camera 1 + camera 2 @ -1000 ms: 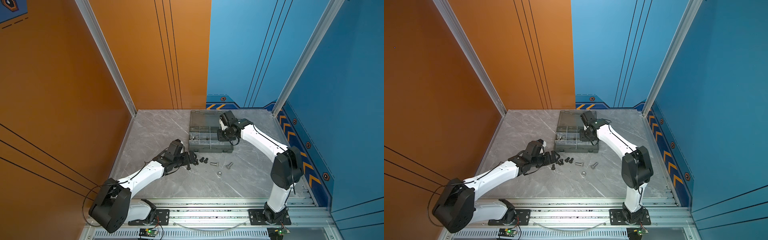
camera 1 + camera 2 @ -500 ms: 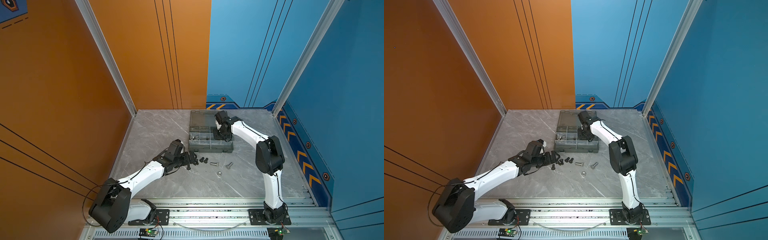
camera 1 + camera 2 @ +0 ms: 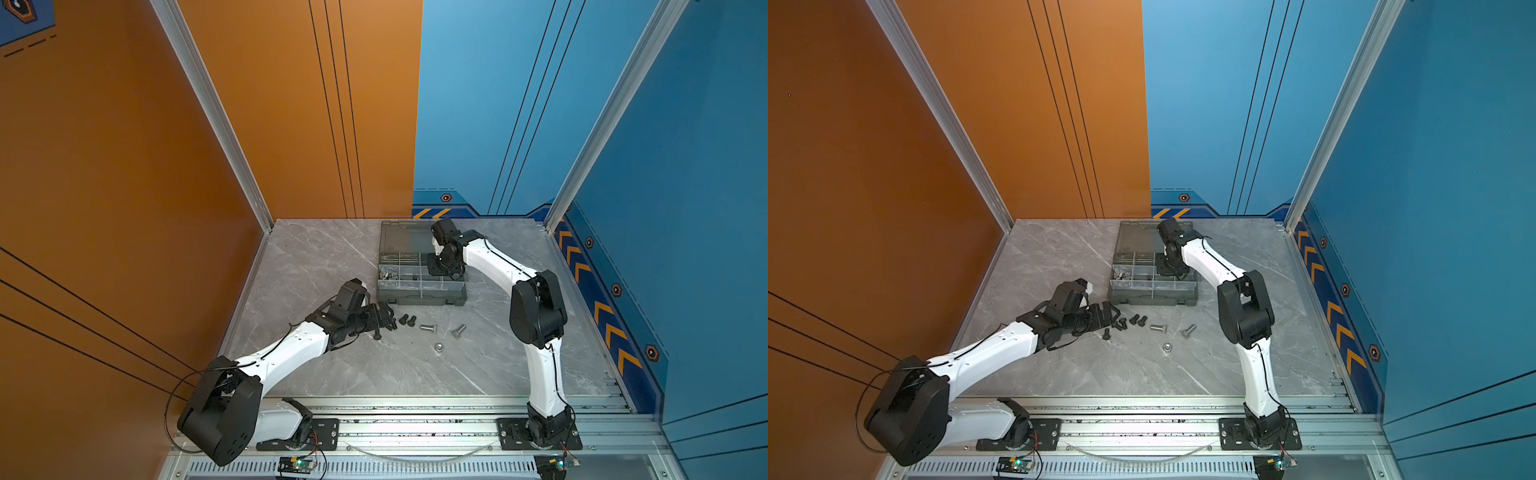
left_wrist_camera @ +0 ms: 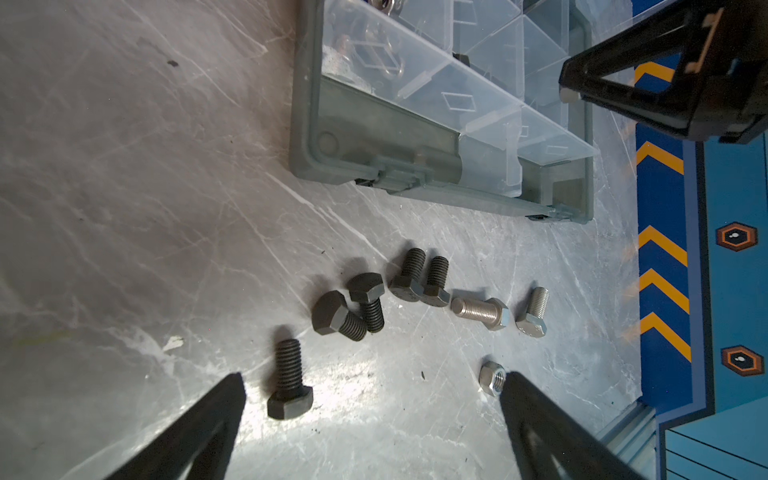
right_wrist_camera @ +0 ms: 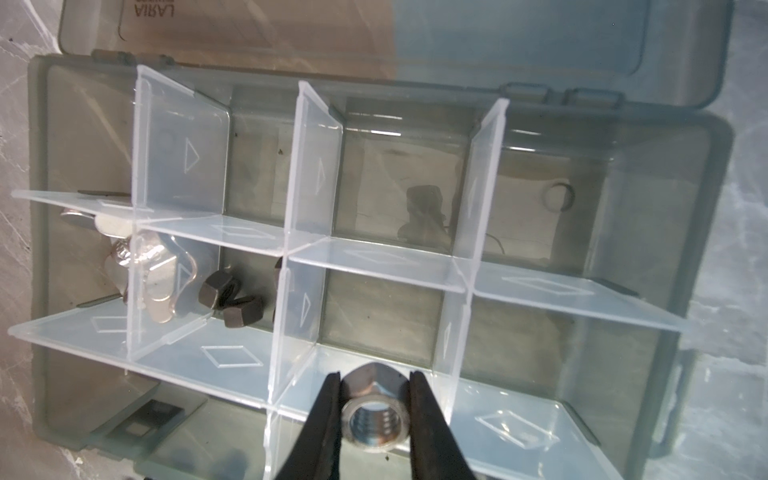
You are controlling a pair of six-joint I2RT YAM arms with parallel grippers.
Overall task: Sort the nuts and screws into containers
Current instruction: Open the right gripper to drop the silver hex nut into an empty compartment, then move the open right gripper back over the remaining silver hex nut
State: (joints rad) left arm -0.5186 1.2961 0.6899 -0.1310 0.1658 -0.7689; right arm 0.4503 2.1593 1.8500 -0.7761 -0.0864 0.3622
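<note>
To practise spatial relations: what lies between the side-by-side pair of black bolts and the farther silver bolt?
The other silver bolt, clearest in the left wrist view.

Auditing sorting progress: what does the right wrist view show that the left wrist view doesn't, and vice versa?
Right wrist only: a silver hex nut clamped in the right gripper, above the compartments. Left wrist only: five black bolts, two silver bolts and a loose hex nut on the table, ahead of the open left gripper. Both: the open organiser case with its clear dividers.
</note>
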